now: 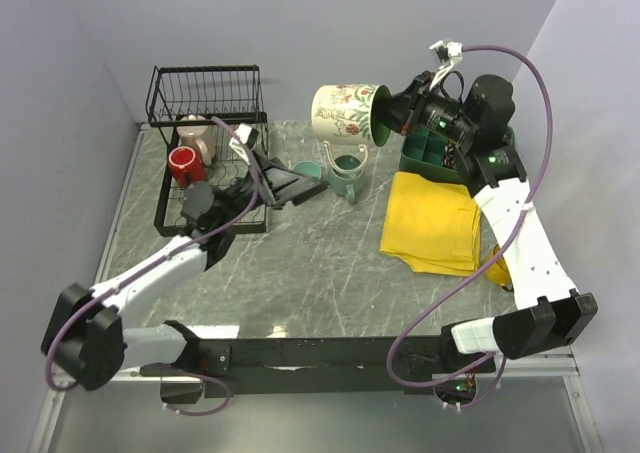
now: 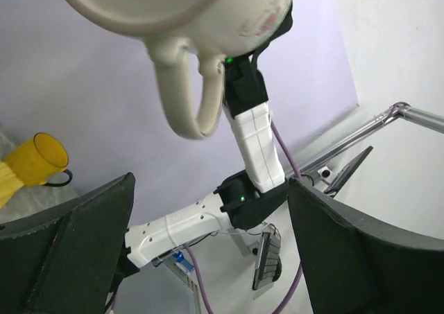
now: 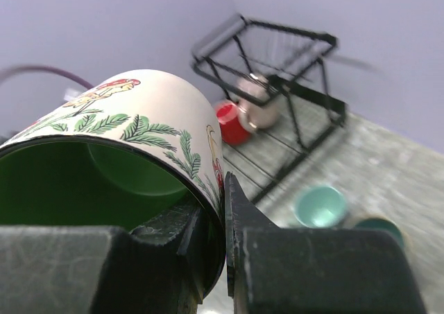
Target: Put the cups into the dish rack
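Observation:
My right gripper (image 1: 393, 113) (image 3: 223, 217) is shut on the rim of a cream cup (image 1: 345, 113) (image 3: 139, 141) with a green inside, held on its side in the air. One finger is inside it, one outside. The black dish rack (image 1: 205, 98) (image 3: 277, 57) holds a red cup (image 1: 185, 163) (image 3: 232, 120) and a beige cup (image 1: 196, 133) (image 3: 257, 99). Two teal cups (image 1: 345, 168) (image 3: 319, 206) stand beside the rack. My left gripper (image 1: 305, 183) (image 2: 208, 251) is open and empty, high by the rack, looking up at the cream cup (image 2: 194, 16). A yellow cup (image 2: 41, 159) shows at its left.
A yellow cloth (image 1: 432, 223) lies on the right of the marble table (image 1: 320, 263). A green compartment tray (image 1: 430, 158) sits behind it, under my right arm. Walls close in the back and both sides.

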Tool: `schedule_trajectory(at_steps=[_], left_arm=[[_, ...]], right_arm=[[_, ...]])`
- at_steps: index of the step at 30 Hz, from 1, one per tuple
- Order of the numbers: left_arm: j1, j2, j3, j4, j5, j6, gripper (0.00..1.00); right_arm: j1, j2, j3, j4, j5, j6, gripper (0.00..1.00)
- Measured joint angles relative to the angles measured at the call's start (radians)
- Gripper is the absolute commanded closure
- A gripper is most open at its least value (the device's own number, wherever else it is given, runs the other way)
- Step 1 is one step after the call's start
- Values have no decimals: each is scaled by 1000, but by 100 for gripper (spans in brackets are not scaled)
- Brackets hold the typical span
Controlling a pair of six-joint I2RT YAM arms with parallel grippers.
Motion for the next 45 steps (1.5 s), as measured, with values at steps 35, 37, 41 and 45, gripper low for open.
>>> schedule_trajectory(at_steps=[35,37,41,45], left_arm=[[-163,311,311,36,-87,-73,86],[-161,318,312,64,-90,-56,99],[-161,325,316,100,-78,-53,99],[-159,313,286,119,-67,-60,99]], right_arm=[[8,-133,-324,454,23,155,100],[8,-138,-324,447,30,158,100],[5,-154,-341,452,33,177,81],[6,-182,-381,473,-3,145,33]])
